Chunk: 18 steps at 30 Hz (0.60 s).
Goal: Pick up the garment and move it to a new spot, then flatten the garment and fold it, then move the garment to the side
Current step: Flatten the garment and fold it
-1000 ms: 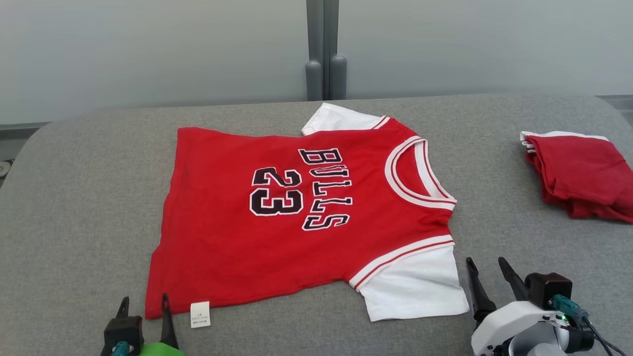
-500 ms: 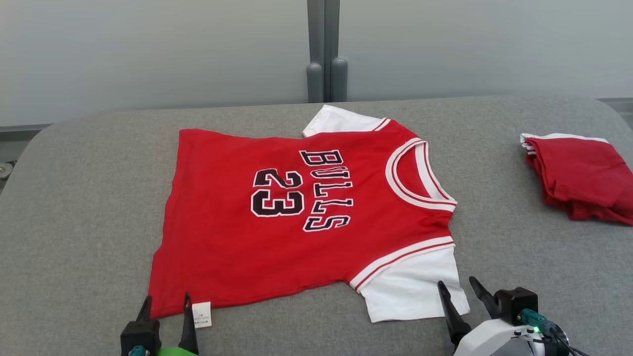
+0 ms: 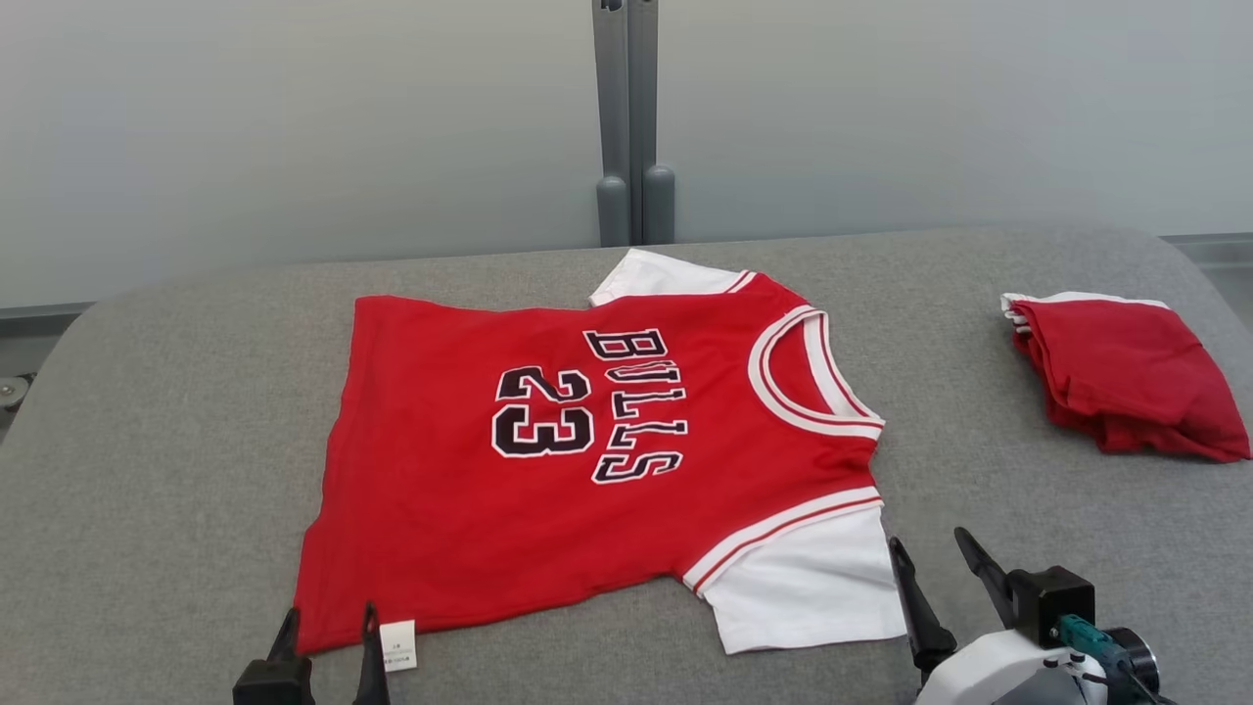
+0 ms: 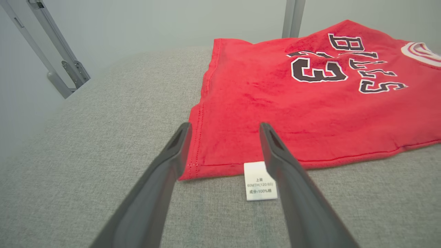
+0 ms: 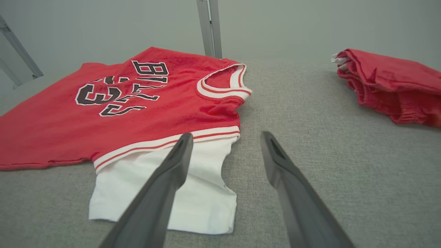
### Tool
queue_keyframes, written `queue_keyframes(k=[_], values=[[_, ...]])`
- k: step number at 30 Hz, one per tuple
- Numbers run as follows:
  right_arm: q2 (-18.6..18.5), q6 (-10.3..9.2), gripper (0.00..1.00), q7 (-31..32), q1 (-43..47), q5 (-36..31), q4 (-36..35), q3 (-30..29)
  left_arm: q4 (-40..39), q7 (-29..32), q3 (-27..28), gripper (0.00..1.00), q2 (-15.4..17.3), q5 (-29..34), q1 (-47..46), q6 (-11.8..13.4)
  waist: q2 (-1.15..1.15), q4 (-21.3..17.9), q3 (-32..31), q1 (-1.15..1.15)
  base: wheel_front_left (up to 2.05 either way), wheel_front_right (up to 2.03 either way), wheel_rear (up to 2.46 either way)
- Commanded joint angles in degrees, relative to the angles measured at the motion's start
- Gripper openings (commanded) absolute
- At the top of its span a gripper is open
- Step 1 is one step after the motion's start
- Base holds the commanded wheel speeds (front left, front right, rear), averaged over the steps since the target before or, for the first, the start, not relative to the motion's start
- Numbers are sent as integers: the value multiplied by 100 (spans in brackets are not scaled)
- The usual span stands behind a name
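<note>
One grey worktop [image 3: 176, 411] carries everything we see. Across its middle we find the red garment [image 3: 440, 529], a jersey lying flat and face up, hem toward the left edge, collar toward the right. Near the right edge sits a folded red pile [image 3: 1126, 377], well apart from it. Our right gripper [image 3: 926, 537] hovers, jaws released, just beside the near white sleeve [image 3: 812, 587]. Our left gripper [image 3: 331, 609], also released, frames the near hem corner, beside the white label [image 3: 397, 646].

Bright even light, faint shadows; wrist cams' edges prob. warped.
</note>
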Motion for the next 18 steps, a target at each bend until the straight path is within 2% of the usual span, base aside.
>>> queue_keyframes(k=[1,7,18], values=[[16,-10,100,3,90,-29,-113,-48,-62,3,34,100,2,-8,83,-22,0,-36,-76,0,0,0,0],[46,-10,100,4,169,-75,-479,-140,-202,3,107,100,-11,-58,105,-55,0,-77,-183,0,0,0,0],[68,-10,100,4,232,-105,-644,-196,-337,3,177,100,-26,-126,167,-111,0,-92,-225,0,0,0,0]])
